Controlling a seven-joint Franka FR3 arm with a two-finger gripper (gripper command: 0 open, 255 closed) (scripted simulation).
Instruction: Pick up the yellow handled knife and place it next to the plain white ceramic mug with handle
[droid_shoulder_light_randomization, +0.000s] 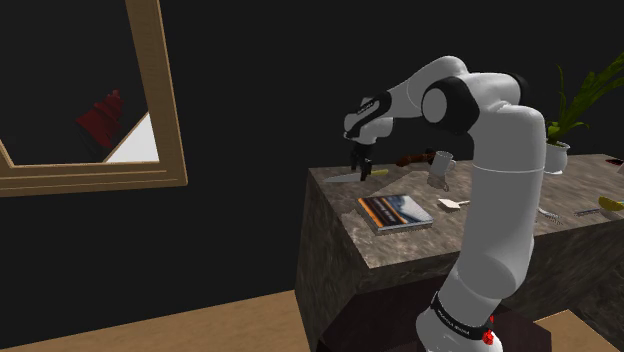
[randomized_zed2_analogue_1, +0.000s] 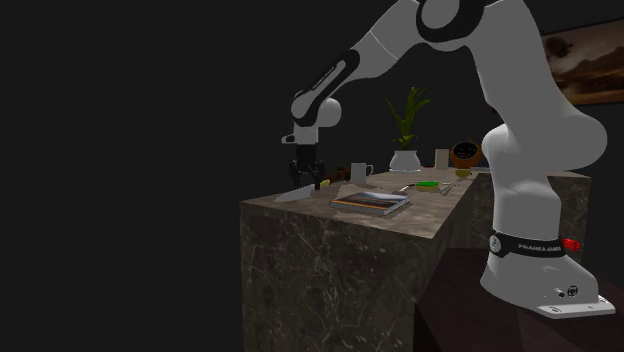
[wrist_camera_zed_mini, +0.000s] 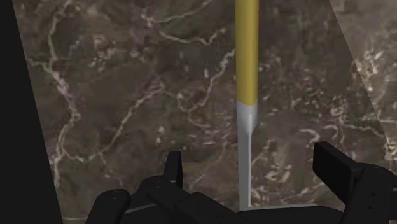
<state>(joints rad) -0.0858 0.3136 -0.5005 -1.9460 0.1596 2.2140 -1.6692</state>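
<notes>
**Shoulder view:** The white Franka arm (droid_shoulder_light_randomization: 500, 200) rises from the lower right of the frame and reaches up and to the left. Its all-black two-finger gripper (droid_shoulder_light_randomization: 362, 172) points down over the far left corner of a dark, pale-veined stone-look counter (droid_shoulder_light_randomization: 400, 265). Directly below the gripper, at centre frame, a yellow-handled knife (droid_shoulder_light_randomization: 345, 178) with a flat grey blade lies on the counter top. A plain white mug (droid_shoulder_light_randomization: 441, 163) with a handle stands to the right of the gripper, apart from the knife. A dark-covered book (droid_shoulder_light_randomization: 395, 212) lies nearer the camera. A green plant in a white pot (droid_shoulder_light_randomization: 560, 130) stands at the upper right. A tilted wooden frame (droid_shoulder_light_randomization: 165, 110) fills the upper left against a black area.

**Second exterior view:** The arm sweeps in from the upper right and the gripper hangs left of centre above the counter's left end. The knife's pale blade shows just under the fingertips, close to the counter's edge. The mug sits behind and to the right of the gripper and the book lies right of the blade. The plant stands further back, near the middle of the frame. A framed landscape picture (randomized_zed2_analogue_1: 585, 60) hangs at the upper right edge.

**Wrist view:** The knife lies flat on the veined surface, its yellow handle running straight away from the gripper. The grey blade lies between the two black fingers (wrist_camera_zed_mini: 337, 168). They stand wide apart, and neither touches the blade.
</notes>
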